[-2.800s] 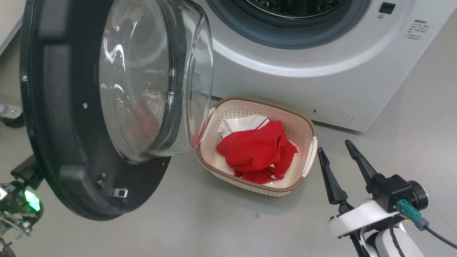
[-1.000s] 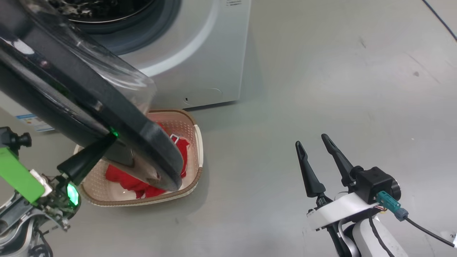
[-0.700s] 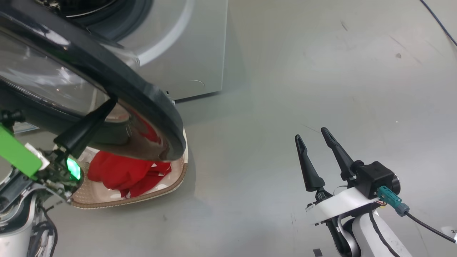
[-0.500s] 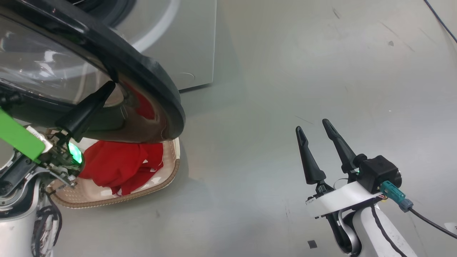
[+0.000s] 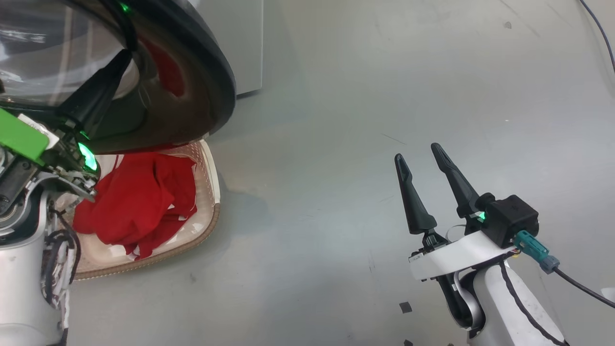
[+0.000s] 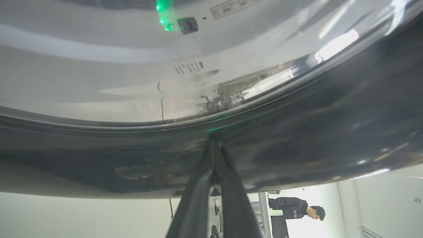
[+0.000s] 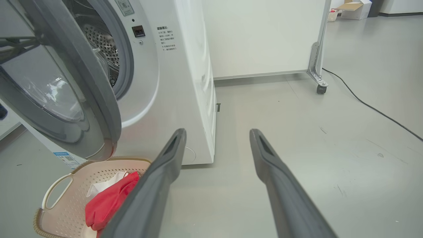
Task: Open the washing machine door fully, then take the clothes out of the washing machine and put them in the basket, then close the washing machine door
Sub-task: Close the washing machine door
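Left tool [image 6: 214, 145] pinched together, tips against the washing machine door [image 6: 297, 132] rim; right tool [image 5: 417, 151] spread apart, empty, above floor [image 5: 336, 120]; clothes [image 5: 134, 202] in basket [image 5: 210, 211].

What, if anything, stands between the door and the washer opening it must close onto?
Nothing visible. In the right wrist view the gap between the door and the washer front is free; the basket with the clothes sits on the floor below the door's lower edge.
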You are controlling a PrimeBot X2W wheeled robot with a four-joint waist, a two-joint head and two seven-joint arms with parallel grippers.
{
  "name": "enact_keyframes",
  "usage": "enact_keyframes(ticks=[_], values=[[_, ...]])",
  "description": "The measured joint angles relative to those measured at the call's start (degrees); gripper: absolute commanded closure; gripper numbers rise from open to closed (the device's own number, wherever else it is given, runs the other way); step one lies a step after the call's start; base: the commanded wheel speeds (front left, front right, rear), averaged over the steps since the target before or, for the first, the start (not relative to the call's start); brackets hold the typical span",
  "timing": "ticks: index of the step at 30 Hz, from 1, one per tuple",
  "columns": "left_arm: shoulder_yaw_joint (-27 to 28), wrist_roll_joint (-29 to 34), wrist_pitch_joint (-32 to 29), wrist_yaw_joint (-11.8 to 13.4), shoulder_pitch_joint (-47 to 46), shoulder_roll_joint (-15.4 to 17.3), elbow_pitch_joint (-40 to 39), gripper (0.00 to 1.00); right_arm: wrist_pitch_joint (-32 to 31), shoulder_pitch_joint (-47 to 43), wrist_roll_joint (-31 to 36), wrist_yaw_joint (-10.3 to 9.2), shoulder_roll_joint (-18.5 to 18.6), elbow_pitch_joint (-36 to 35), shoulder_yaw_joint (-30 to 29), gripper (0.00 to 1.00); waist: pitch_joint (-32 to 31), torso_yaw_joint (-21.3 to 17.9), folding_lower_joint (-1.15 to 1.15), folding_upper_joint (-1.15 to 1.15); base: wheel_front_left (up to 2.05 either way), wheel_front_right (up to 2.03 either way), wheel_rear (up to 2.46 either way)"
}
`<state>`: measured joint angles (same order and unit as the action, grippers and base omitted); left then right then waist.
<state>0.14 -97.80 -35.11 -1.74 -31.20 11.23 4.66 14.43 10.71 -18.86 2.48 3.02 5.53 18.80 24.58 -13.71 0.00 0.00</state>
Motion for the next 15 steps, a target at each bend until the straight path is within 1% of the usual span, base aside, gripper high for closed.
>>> enact_keyframes(ticks=[6,9,12,15], values=[[0.3,1.6,2.5,-0.1,-3.9,-0.1,3.1,1.00,0.0,0.7,-2.0,-0.01,-0.1,-0.3,0.4,0.00,1.3,-1.8,0.00,0.00,0.00,0.00,0.00],[0.4,3.2,3.6,-0.7,-5.7,-0.5,4.6,1.00,0.0,0.8,-2.3,-0.02,-0.2,-0.4,0.3,0.00,1.8,-2.3,0.00,0.00,0.00,0.00,0.00],[0.5,3.2,4.4,-1.0,-7.4,-1.4,6.1,1.00,0.0,0.9,-2.3,-0.02,-0.2,-0.5,0.3,0.00,2.0,-2.7,0.00,0.00,0.00,0.00,0.00],[0.5,3.3,5.1,-1.4,-8.7,-1.7,7.4,1.00,0.0,1.0,-2.3,-0.02,-0.2,-0.5,0.4,0.00,2.1,-2.9,0.00,0.00,0.00,0.00,0.00]])
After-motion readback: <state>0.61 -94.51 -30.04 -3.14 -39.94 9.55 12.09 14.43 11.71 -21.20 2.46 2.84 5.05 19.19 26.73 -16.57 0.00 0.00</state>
